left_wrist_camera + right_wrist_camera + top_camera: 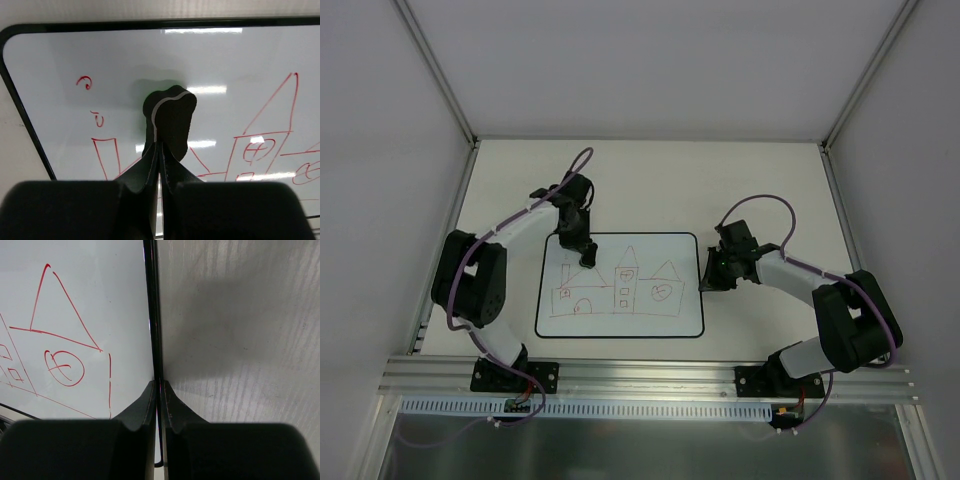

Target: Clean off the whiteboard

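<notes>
The whiteboard (pixel 620 300) lies flat in the middle of the table, white with a thin black border, and carries a red line drawing of houses (pixel 625 285). My left gripper (pixel 587 254) stands over the board's upper left part. In the left wrist view the left gripper (pixel 159 146) is shut on a small dark eraser (pixel 172 117) with a pale stripe, squeezed between the fingers just above the board (pixel 60 60). Red marks (pixel 260 145) lie around it. My right gripper (pixel 159 386) is shut on the board's black right edge (pixel 151 305), also seen as the right gripper (pixel 706 274) from above.
The pale table (pixel 760 190) extends beyond the board on all sides. White enclosure walls with metal posts (pixel 440 80) close in the left, right and back. An aluminium rail (pixel 650 378) runs along the near edge between the arm bases.
</notes>
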### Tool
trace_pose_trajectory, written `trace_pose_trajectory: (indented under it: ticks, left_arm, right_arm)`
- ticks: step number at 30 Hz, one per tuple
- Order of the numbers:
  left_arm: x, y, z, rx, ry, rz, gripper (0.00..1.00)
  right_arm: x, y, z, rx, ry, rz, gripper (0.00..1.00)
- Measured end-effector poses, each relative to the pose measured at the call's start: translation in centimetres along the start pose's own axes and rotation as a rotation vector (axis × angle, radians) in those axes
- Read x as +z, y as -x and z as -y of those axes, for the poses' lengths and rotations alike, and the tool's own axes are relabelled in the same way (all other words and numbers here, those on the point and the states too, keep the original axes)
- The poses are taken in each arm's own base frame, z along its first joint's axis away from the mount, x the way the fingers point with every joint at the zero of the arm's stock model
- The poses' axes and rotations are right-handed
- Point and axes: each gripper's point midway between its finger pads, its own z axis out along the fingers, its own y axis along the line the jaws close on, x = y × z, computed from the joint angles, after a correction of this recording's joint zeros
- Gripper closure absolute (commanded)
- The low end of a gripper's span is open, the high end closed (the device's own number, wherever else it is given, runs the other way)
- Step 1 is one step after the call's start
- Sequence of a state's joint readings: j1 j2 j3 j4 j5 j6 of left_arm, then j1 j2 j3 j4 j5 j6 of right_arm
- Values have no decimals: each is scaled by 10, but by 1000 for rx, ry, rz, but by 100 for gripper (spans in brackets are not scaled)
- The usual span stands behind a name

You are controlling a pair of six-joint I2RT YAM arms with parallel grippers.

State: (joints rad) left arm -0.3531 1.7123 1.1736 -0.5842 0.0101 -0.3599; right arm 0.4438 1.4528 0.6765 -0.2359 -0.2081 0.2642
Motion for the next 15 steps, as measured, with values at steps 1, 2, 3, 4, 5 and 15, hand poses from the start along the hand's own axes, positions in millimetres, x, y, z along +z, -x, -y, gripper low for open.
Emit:
trace_pose_trajectory:
  ticks: [1,2,3,4,5,15]
  left_arm:
    - [-3,-1,5,11,2,12,100]
    - [-6,-2,12,22,3,23,100]
    - [-8,-3,18,35,10,37,100]
    - [-10,-5,24,48,14,48,100]
    - [-12,-7,30,62,18,55,100]
    - [-12,-26,98,208,103,106,100]
  right_arm:
    - [0,0,0,0,1,0,94]
    - [0,0,0,0,2,0,94]
    - [0,0,-1,0,3,0,94]
    - [0,0,-1,0,4,0,94]
    - [0,0,-1,0,5,0,94]
    - [1,1,-2,1,12,0,94]
